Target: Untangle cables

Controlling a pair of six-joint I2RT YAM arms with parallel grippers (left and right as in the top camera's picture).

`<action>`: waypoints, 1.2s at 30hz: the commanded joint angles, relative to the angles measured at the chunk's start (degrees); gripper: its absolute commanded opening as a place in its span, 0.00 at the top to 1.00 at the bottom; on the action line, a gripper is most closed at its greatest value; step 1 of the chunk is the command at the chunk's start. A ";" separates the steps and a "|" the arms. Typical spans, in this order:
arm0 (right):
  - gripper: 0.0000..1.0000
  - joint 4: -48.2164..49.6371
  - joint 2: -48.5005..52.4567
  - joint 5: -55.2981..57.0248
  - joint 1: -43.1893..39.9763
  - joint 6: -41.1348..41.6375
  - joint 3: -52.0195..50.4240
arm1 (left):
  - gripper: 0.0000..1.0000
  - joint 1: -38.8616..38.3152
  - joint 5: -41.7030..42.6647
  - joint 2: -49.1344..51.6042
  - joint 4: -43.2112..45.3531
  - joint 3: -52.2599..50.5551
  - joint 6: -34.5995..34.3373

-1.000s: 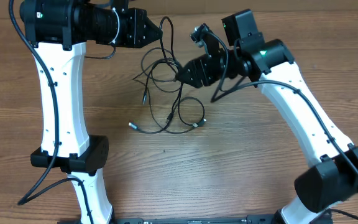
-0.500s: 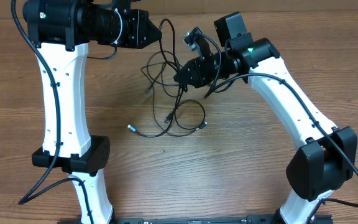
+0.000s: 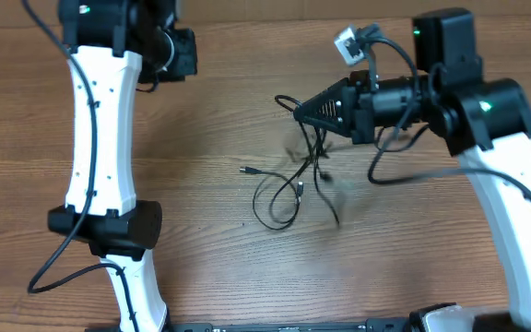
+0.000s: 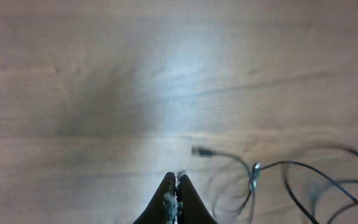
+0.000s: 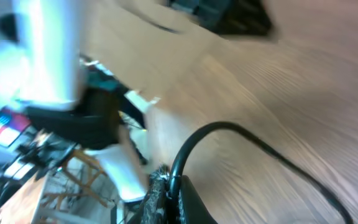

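Observation:
The cables (image 3: 284,184) are thin black strands with small silvery plug tips (image 3: 245,171). They hang in loose, partly blurred loops from my right gripper (image 3: 298,111) down to the table middle. In the right wrist view my right gripper (image 5: 171,182) is shut on one black cable (image 5: 229,127), which arcs up out of the jaws and runs off to the lower right. My left gripper (image 4: 178,180) is shut with nothing between its fingers. It sits high over bare wood, with a plug tip (image 4: 197,151) and cable loops (image 4: 291,180) lying to its right.
The wooden table (image 3: 201,249) fills the view. The left arm's white link (image 3: 100,138) stands along the left side and the right arm's white link (image 3: 514,212) along the right. Thicker black arm cables (image 3: 63,267) run beside both arms.
My right gripper has shut on a cable and swung right, dragging the bundle right and toward the front. My left arm has drawn back left, and no cable shows at its jaws now.

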 commanded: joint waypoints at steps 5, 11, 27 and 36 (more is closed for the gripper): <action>0.96 6.14 -6.19 0.68 0.09 12.74 0.83 | 0.96 -2.16 6.99 -0.66 2.93 -12.31 4.22; 0.96 1.73 -7.69 36.26 0.09 25.14 0.83 | 0.90 -2.93 31.26 -0.61 4.59 -16.11 24.26; 0.96 -0.57 -6.23 32.65 -3.17 28.06 0.92 | 0.49 -12.52 41.44 -0.28 10.19 -23.54 44.37; 0.96 -0.52 -6.86 16.24 -16.06 27.54 0.92 | 0.32 -16.41 40.85 -0.26 29.75 -35.85 42.95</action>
